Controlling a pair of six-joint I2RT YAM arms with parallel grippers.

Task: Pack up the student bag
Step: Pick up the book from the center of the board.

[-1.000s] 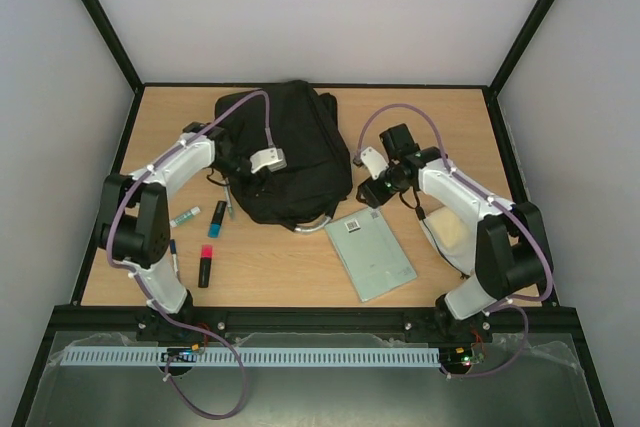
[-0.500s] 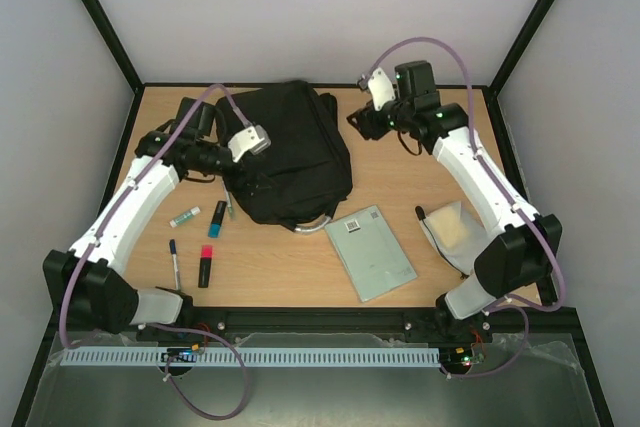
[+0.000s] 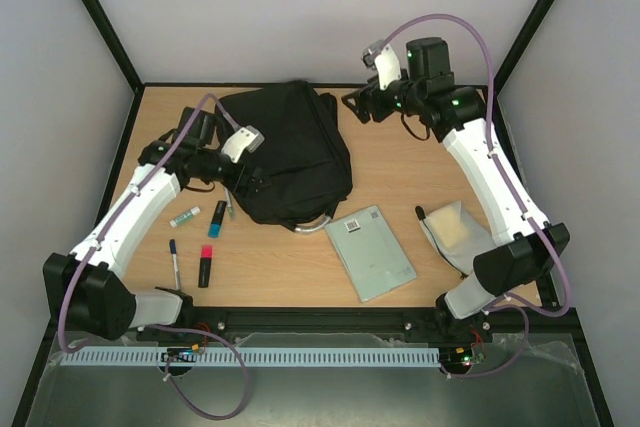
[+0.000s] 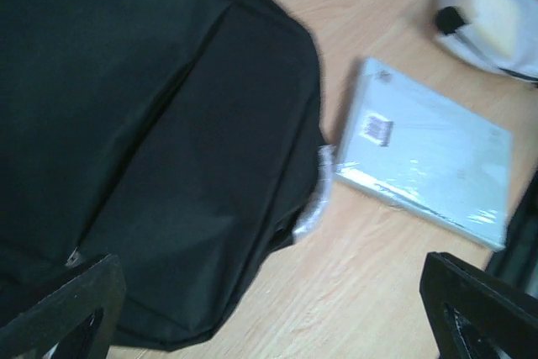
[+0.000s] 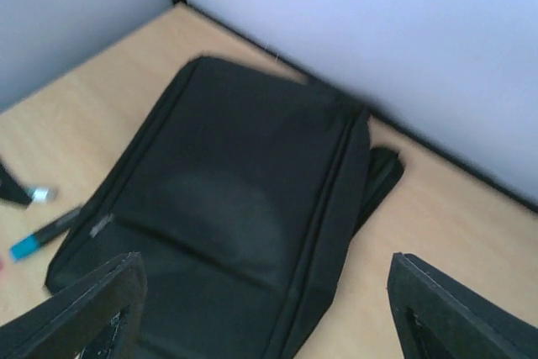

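The student bag [image 3: 285, 152], a large black backpack, lies flat at the back middle of the table, its silver-grey handle loop [image 3: 318, 222] facing the near edge. My left gripper [image 3: 256, 181] hovers over the bag's near-left part, open and empty. In the left wrist view the bag [image 4: 151, 149] fills the left side between the wide-apart fingers of the left gripper [image 4: 282, 317]. My right gripper [image 3: 355, 107] hangs open beside the bag's far-right corner. From the right wrist view it looks down on the bag [image 5: 244, 199] with nothing between its fingers [image 5: 84, 308].
A pale plastic-wrapped notebook [image 3: 370, 252] lies near the handle loop, and a white pouch [image 3: 455, 232] sits by the right arm. Left of the bag lie a blue highlighter [image 3: 217, 219], a red highlighter [image 3: 205, 267], a pen [image 3: 175, 265] and a small green-capped item [image 3: 185, 216].
The left gripper has opened and its arm risen higher above the bag's left side. The right arm lifted from the bag's near right to its far-right corner, its jaws widening.
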